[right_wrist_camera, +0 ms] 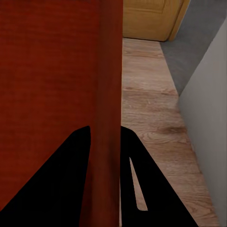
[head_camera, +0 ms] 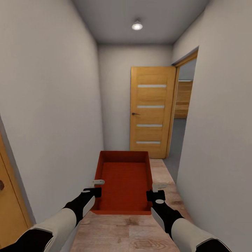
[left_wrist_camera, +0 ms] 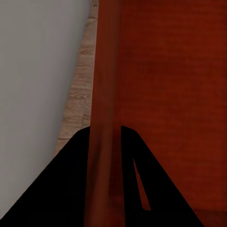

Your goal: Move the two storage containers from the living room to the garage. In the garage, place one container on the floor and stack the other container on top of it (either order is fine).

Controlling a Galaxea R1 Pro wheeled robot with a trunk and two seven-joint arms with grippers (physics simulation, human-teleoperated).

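Observation:
I hold one red-orange open-top storage container (head_camera: 122,180) level in front of me, above the pale wood plank floor of a narrow hallway. My left gripper (head_camera: 97,187) is shut on its left side wall (left_wrist_camera: 106,94), and my right gripper (head_camera: 155,190) is shut on its right side wall (right_wrist_camera: 109,71). In each wrist view the thin red wall runs between the two dark fingers (left_wrist_camera: 71,179) (right_wrist_camera: 71,179). The container is empty. Through an opening ahead on the right, the dark grey floor (head_camera: 176,140) and a wooden plank door (head_camera: 183,99) of the garage show.
Light grey walls stand close on both sides. An orange wooden door (head_camera: 152,112) with glass strips stands open at the hallway's far end, beside the opening on the right. Another orange door's edge (head_camera: 8,210) is at my near left. A ceiling lamp (head_camera: 137,25) glows overhead.

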